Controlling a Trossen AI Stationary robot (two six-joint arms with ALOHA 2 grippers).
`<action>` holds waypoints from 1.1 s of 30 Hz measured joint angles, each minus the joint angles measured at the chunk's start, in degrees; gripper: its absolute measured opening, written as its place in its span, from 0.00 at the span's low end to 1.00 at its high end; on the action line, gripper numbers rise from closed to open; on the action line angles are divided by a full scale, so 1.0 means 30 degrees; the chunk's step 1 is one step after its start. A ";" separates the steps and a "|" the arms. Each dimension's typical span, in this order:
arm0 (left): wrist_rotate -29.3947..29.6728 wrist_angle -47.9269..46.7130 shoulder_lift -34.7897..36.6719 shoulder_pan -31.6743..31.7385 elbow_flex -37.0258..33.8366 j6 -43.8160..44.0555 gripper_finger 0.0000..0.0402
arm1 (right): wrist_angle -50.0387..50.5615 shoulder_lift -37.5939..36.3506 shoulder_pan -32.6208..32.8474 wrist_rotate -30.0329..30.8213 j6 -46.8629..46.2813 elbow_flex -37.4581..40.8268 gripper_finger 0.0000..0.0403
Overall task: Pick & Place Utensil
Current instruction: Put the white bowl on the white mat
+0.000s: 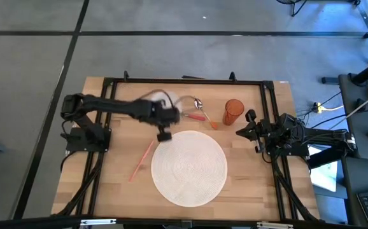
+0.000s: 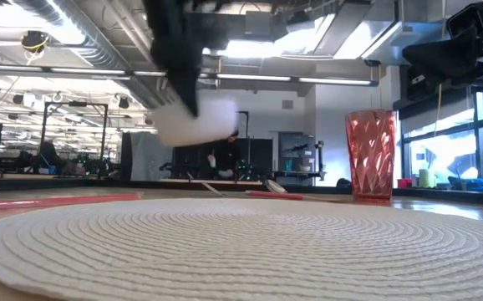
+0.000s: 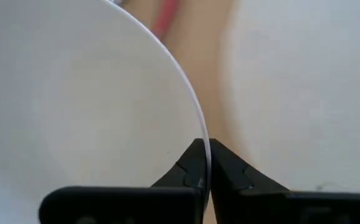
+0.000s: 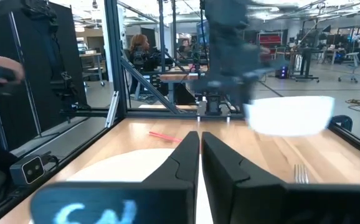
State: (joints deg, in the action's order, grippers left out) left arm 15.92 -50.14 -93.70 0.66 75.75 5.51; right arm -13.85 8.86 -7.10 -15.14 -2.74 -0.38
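Observation:
My left gripper (image 1: 173,114) is over the table's middle, just beyond the round white woven placemat (image 1: 189,166), and is shut on a white bowl (image 3: 74,99). The bowl shows blurred in the low view (image 2: 195,119) and the right wrist view (image 4: 289,115). A red-handled utensil (image 1: 197,116) and a spoon (image 1: 197,102) lie flat on the wood past the placemat. A fork (image 4: 299,174) lies on the table too. My right gripper (image 1: 244,132) waits shut at the table's right side. My left gripper holds the white bowl by its rim (image 3: 200,134). The thin rim runs between the two fingers (image 3: 189,165), one finger inside the bowl and one outside. The bowl is lifted clear of the table (image 2: 195,119).
A red ribbed cup (image 1: 233,111) stands upright right of the utensils. A thin pink stick (image 1: 142,159) lies on the wood left of the placemat. A black frame (image 1: 184,81) borders the table's far edge and sides. A person (image 4: 136,46) shows beyond the table.

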 joint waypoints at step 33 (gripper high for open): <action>-0.3861 -0.3951 -1.2720 -0.8266 1.2470 -0.1091 0.01 | 0.0165 0.0007 -0.0004 -0.0007 -0.0437 0.0000 0.05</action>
State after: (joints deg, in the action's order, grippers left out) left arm 4.33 -62.00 -131.86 -24.14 113.16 2.24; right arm -13.35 8.88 -7.11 -15.16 -4.05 -0.38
